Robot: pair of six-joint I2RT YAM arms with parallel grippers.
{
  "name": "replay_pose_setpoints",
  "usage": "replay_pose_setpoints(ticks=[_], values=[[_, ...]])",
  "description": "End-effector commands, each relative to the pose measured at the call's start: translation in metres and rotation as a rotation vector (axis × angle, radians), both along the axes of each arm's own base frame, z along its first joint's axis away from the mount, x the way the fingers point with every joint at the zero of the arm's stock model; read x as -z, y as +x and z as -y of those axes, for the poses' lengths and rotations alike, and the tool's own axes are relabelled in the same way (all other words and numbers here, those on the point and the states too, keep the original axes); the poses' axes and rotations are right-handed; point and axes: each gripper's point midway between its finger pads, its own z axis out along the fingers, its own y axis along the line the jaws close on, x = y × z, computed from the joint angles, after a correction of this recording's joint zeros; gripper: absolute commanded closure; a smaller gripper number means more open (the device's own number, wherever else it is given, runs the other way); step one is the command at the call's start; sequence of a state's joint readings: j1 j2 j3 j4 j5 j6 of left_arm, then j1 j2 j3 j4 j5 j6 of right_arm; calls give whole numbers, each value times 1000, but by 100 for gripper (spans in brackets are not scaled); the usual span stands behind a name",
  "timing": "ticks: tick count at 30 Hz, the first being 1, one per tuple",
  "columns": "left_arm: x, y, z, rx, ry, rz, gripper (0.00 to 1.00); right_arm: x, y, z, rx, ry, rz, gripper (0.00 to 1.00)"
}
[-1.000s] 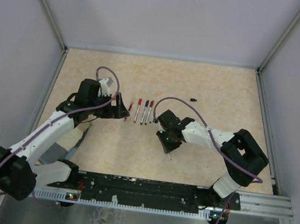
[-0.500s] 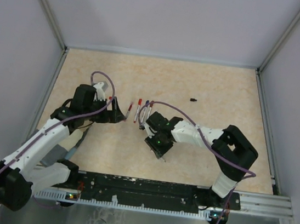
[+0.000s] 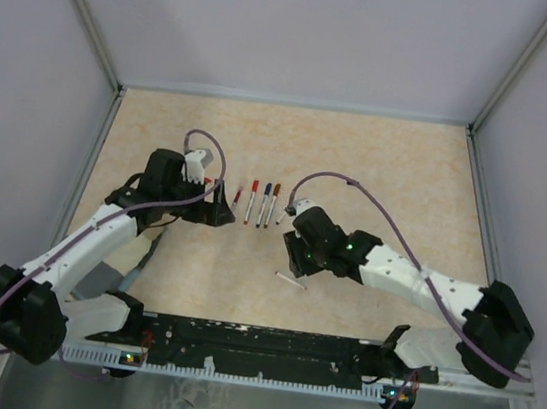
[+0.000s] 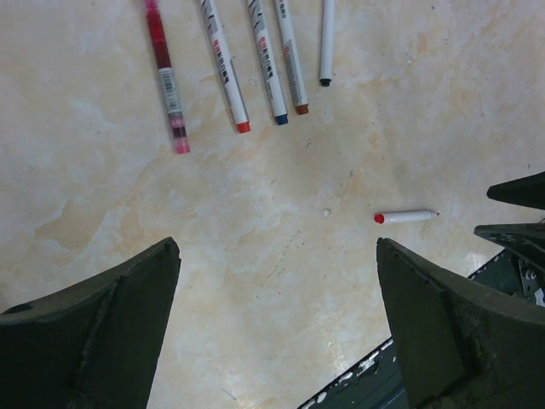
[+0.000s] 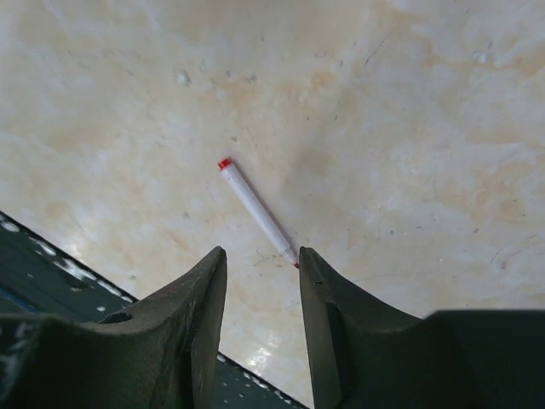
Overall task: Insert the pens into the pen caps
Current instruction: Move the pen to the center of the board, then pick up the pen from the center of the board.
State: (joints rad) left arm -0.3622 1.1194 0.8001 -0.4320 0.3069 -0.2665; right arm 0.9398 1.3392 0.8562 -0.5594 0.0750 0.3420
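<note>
the left gripper (image 4: 277, 256) hangs over the table (image 4: 255, 213) with its fingers (image 4: 102, 324) spread wide and nothing between them. at 12 o'clock in its wrist view lies a row of pens (image 4: 266, 64): a pink-red one at the left, then four white barrels side by side and not touching, their near ends red, blue, dark red and black. a loose pen (image 5: 254, 207) lies flat on the table by itself, at about 5 o'clock from the row in the top view. the right gripper (image 5: 262, 256) hangs well above it, fingers (image 5: 341, 332) part-way apart with an empty gap, pinching nothing. in the right wrist view the loose pen's red end points to 10 o'clock and its thin tip to 4 o'clock, right at the mouth of the gap. it touches no finger.
</note>
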Motion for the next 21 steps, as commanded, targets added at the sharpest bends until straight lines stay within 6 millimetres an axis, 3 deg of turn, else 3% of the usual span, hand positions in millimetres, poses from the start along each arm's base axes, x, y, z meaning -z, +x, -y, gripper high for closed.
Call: replay_pose_setpoints(ticks=[1, 5, 11, 17, 21], values=[[-25, 9, 33, 167, -70, 140, 0, -49, 20, -11, 208, 241, 131, 60], [-20, -2, 70, 296, 36, 263, 0, -54, 21, 10, 366, 297, 132, 60], [1, -45, 128, 680, 193, 492, 1, -53, 16, 44, 556, 457, 69, 61], [20, -78, 152, 1030, 193, 621, 18, -51, -4, 58, 599, 571, 49, 63], [40, -87, 162, 1163, 220, 631, 29, -48, -14, 63, 612, 620, 30, 63]])
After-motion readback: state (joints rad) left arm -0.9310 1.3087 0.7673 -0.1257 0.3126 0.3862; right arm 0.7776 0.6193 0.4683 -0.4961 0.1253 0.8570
